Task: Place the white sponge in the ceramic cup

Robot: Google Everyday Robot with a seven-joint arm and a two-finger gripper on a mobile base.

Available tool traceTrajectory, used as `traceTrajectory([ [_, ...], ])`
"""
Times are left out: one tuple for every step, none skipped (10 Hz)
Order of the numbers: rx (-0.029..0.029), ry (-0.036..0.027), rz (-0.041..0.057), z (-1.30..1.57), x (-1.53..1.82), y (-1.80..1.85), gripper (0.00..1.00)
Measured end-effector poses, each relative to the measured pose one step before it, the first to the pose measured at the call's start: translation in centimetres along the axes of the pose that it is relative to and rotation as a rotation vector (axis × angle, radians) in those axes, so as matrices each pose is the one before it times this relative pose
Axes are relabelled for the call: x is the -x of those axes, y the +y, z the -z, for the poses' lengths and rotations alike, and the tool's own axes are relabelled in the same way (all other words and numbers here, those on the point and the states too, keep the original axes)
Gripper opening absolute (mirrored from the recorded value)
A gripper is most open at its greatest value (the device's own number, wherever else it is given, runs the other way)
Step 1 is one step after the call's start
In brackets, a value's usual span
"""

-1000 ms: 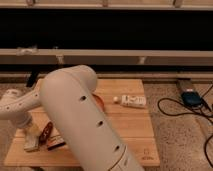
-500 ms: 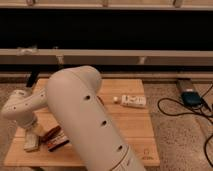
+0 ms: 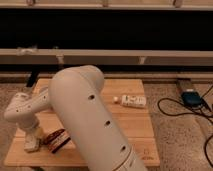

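My gripper [image 3: 32,143] hangs from the white wrist at the front left of the wooden table [image 3: 135,135], low over the tabletop. A pale shape under the wrist blends with it; I cannot tell whether this is the fingers, the white sponge or the ceramic cup. Otherwise neither the white sponge nor the ceramic cup shows; my large white arm [image 3: 87,115] hides the middle of the table.
A dark red and brown packet [image 3: 55,140] lies just right of the gripper. A flat white packet with dark markings [image 3: 134,101] and a small white ball [image 3: 116,99] lie at the back right. A blue device with cables [image 3: 191,97] lies on the floor at right.
The wrist and gripper have shifted slightly to the right and lower over the front left of the table. The dark red and brown packet has turned and shifted to the right.
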Motion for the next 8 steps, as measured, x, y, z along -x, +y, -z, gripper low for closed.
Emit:
traceTrajectory([
  [-0.00201,-0.00480,-0.00248,0.018,0.214,0.024,0.35],
  [-0.00217,-0.00205,-0.00148,0.045,0.181,-0.074,0.27],
  [-0.00177,0.00052,-0.00291,0.060,0.141,-0.074,0.16],
  [-0.00295,0.00033,-0.00402,0.165,0.140,-0.124,0.07],
  [-0.00381,0.00409,-0.00767,0.297,-0.132,-0.074,0.01],
  [-0.00445,0.00537,-0.00961,0.392,-0.231,-0.001,0.00],
  [-0.01332,0.00680,-0.01666,1.112,-0.403,-0.142,0.00],
  [-0.00905,0.00304,-0.01361,0.931,-0.306,-0.071,0.00],
])
